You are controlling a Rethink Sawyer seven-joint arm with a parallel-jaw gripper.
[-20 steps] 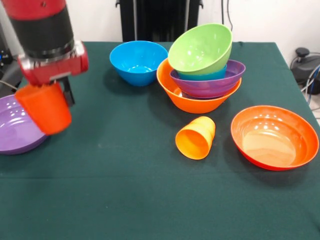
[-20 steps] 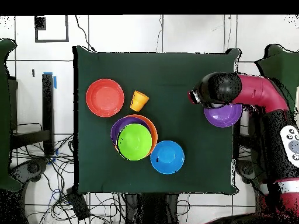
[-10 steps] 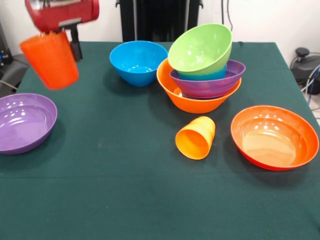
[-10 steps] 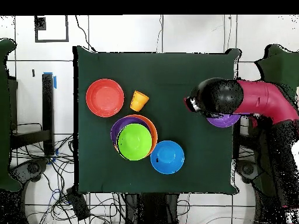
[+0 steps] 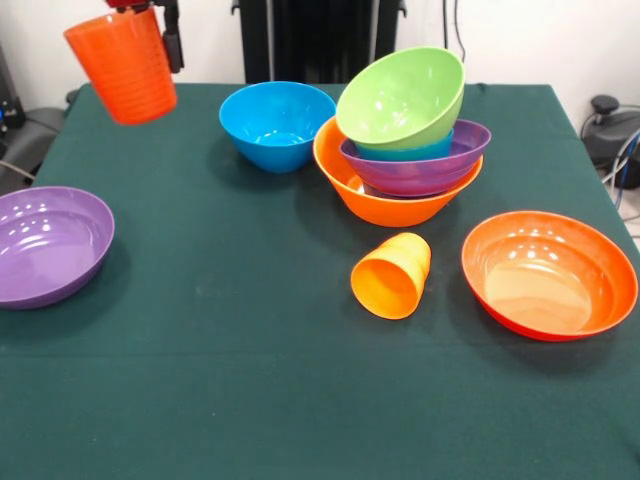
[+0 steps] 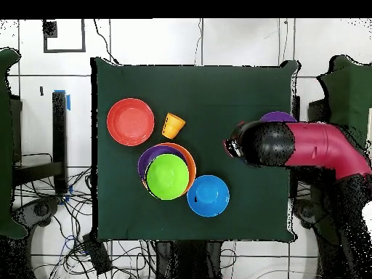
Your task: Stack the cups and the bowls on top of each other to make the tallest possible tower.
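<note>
My gripper (image 5: 150, 28) is at the top left edge, high above the table, shut on the upright red-orange cup (image 5: 122, 68); one black finger (image 5: 173, 42) shows beside the cup. The tower stands at the back centre: the large yellow-orange bowl (image 5: 378, 205) holds a purple bowl (image 5: 425, 168), a blue bowl (image 5: 412, 153) and a tilted lime green bowl (image 5: 400, 97). The yellow-orange cup (image 5: 392, 275) lies on its side in front of the tower. In the overhead view the arm (image 6: 305, 145) hides the held cup.
A medium blue bowl (image 5: 275, 122) sits left of the tower. The wide red-orange bowl (image 5: 548, 273) is at the right, and a second purple bowl (image 5: 45, 243) at the left edge, partly under the arm from above (image 6: 277, 116). Cables lie around the table.
The gripper has risen with the red-orange cup, off the left purple bowl and towards the table's far side. The bowls and the lying cup have not moved.
</note>
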